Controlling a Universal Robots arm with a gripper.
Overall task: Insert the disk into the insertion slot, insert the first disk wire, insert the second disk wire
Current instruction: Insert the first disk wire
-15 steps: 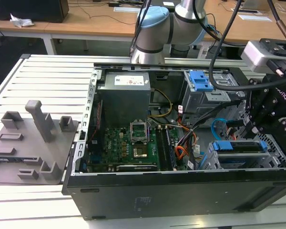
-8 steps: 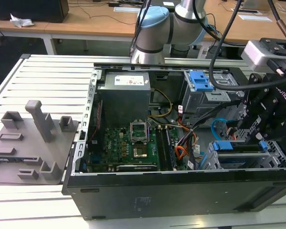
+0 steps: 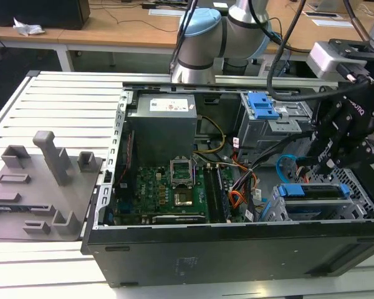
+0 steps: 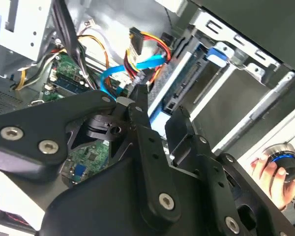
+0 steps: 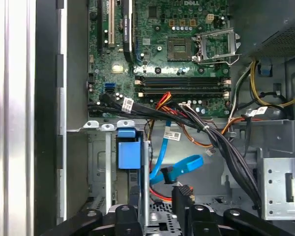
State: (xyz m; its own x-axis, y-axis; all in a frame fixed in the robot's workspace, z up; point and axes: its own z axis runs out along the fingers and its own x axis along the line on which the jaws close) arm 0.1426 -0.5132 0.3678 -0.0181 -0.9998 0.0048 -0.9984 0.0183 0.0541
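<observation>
The disk point(image 3: 311, 190) is sitting inside the insertion slot point(image 3: 356, 187), at the corner of the open computer case point(image 3: 237, 252) on the exterior view's right; I am seeing its blue carrier front flush with the perforated metal walls. In the first wrist view the same blue front point(image 5: 129, 152) is lying between the cage rails point(image 5: 101, 167). The gripper point(image 3: 321, 163) is hanging just above this cage. Its fingers point(image 5: 184, 194) are standing spread – in both wrist views I am seeing a gap between them and nothing clamped in it. Just beside the fingertips a loose blue cable point(image 5: 184, 164) is curling, with a black plug on its end, and near it a bundle of red and yellow wires point(image 4: 147, 39) is lying. Further off, the motherboard point(image 3: 168, 184) is filling the middle of the case, and a taller cage with a blue tab point(image 3: 262, 106) is standing behind. In the second wrist view a person's hand point(image 4: 273, 169) is gripping a round knob outside the case.
</observation>
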